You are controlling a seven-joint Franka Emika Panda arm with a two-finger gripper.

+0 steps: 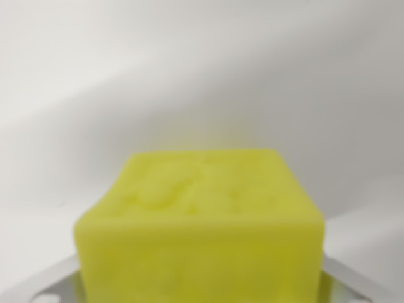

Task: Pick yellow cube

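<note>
Yellow cube: the yellow cube (199, 221) fills the lower centre of the frame, very close to the camera and blurred, its top face pitted.

Pincer: the pincer (201, 287) shows only as grey metal slivers at the lower left and lower right corners, flanking the cube; whether it grips or merely straddles it I cannot tell.

Background: a pale, featureless surface, maybe the counter (202, 76); contact with the cube is hidden.

Progress: approach looks done; grasp and lift unconfirmed.

Yellow cube (199, 227) fills lower centre, blurred, very close; pale bare surface (202, 76) open above and to the sides.
</note>
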